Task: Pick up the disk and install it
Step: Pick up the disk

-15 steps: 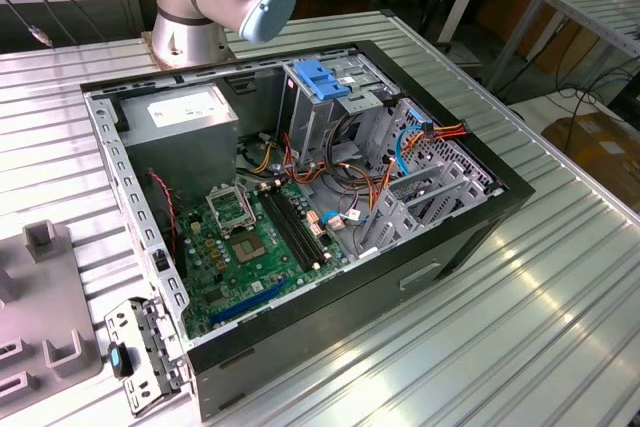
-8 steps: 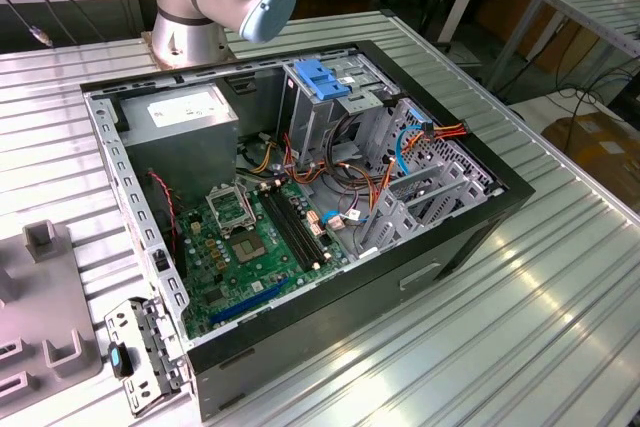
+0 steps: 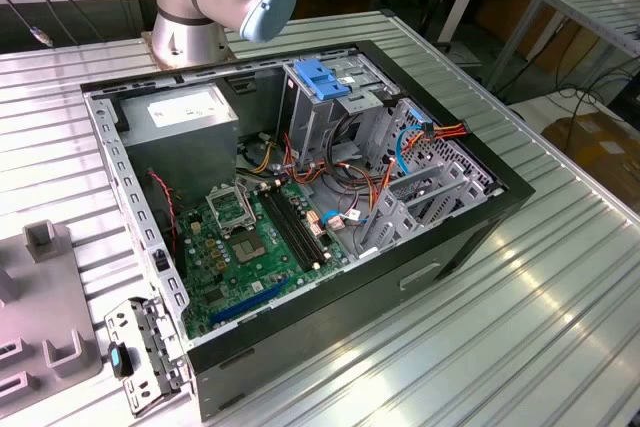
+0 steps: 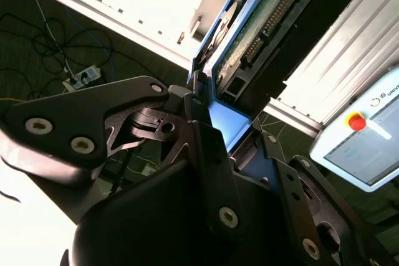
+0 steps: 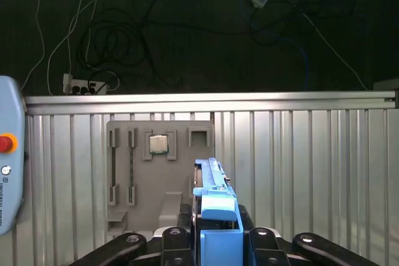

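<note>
**One disk pinched on edge, not yet in the case**

Both of my fingers (image 4: 201, 119) are pressed against the disk (image 4: 262, 20). My gripper (image 5: 216, 238) pinches it at one end, across the blue carrier rails. In the second wrist view its green circuit-board face is turned outward and the body runs away from my jaws. In the first wrist view I see it edge-on, a thin blue-framed slab standing between my fingers.

I judge the hold to be deliberate. Gripping the carrier end keeps my pads off the board and leaves most of the length free ahead of me. Holding it on edge keeps it narrow.

Beyond the disk in the first wrist view lies the grey fixture tray (image 5: 134, 179) on the ribbed metal table (image 5: 312, 172), with a small processor chip (image 5: 158, 144) seated in one of its pockets. The disk seems to hang apart from both, so I take the pick-up as done.

On the exterior view's clock face, the open computer case (image 3: 470, 237) fills the middle, lying flat with its side off so that its inside is reachable from above. My arm's base (image 3: 185, 32) stands at eleven o'clock. The tray lies at eight o'clock. Inside the case, the blue-flapped cage (image 3: 322, 82) rises at twelve, the green motherboard (image 3: 250, 247) lies toward seven, and a metal drive bay (image 3: 420, 172) with loose orange and blue cables sits at two to three o'clock. I see no disk seated there, so the install is not done.
</note>
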Tool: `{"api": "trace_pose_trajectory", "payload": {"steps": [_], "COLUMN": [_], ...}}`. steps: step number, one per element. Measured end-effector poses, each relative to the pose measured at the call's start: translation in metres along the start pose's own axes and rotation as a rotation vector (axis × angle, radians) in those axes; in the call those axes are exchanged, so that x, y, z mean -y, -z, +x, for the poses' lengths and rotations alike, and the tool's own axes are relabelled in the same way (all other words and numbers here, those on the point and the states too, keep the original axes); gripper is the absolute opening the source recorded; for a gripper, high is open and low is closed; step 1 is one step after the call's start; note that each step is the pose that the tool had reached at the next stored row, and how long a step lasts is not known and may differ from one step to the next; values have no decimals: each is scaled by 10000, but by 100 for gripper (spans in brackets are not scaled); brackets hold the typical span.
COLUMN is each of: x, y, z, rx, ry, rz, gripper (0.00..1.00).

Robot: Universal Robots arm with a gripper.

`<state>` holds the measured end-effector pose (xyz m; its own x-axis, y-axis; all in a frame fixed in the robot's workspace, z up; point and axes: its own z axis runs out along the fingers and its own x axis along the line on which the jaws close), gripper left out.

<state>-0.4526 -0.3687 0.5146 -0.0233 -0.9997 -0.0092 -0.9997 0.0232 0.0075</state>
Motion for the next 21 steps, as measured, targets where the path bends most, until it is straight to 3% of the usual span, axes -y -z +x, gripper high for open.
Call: {"api": "trace_pose_trajectory", "payload": {"steps": [6,21], "x": [48,245], "y": [0,2], "z": [-1,-6], "rx": [0,0], "ry": [0,0], "rz": [0,-1], "gripper": [37,37]}}
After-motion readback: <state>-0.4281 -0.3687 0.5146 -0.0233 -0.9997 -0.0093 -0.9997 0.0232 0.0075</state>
